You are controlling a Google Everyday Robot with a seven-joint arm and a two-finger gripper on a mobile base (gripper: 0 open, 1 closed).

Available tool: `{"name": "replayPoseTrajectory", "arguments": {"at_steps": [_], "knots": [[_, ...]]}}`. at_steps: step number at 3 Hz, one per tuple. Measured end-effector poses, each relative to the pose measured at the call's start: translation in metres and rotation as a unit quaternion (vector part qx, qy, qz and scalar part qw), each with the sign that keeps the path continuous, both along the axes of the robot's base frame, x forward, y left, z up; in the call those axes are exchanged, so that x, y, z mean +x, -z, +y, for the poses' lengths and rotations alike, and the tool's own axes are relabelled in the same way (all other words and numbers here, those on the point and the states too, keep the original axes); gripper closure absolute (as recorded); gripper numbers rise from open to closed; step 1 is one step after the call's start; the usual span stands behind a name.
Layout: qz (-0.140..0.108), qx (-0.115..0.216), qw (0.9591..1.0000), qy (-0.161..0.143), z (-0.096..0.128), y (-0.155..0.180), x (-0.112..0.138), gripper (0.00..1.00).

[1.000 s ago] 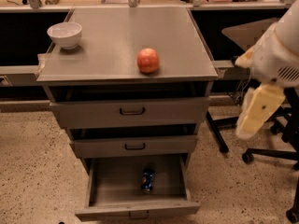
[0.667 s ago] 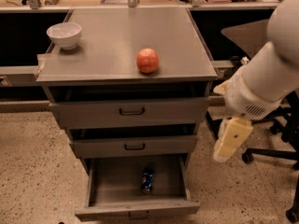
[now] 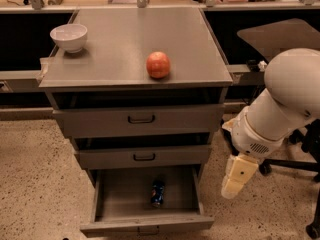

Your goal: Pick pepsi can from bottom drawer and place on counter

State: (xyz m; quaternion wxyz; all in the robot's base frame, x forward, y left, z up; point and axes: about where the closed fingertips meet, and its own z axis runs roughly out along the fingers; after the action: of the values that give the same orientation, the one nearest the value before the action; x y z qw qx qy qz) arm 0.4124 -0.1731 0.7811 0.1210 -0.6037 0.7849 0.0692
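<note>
The pepsi can [image 3: 158, 193], small and blue, sits inside the open bottom drawer [image 3: 145, 224], near the middle of its floor. The counter [image 3: 125, 44] is the grey top of the cabinet above it. My gripper [image 3: 238, 178] hangs at the end of the white arm, to the right of the cabinet at about the height of the bottom drawer. It is apart from the can and points down towards the floor.
A red-orange apple [image 3: 158, 65] sits on the counter near its front edge and a white bowl [image 3: 69, 37] at its back left. The two upper drawers [image 3: 140, 119] are shut. A dark brown table [image 3: 280, 34] and a chair base [image 3: 295, 163] stand on the right.
My arm has swung left and down, from the right edge of the view to beside the cabinet's lower right. The can, apple and bowl have not moved.
</note>
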Motion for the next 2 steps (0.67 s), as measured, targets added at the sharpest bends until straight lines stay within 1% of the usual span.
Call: {"name": "replayPoseTrajectory", "arguments": {"at_steps": [1,2], "knots": [[0.02,-0.044,0.9966,-0.067,0.006,0.01,0.005,0.0],[0.044,-0.134,0.9618,-0.235,0.03,0.046,0.008,0.0]]}}
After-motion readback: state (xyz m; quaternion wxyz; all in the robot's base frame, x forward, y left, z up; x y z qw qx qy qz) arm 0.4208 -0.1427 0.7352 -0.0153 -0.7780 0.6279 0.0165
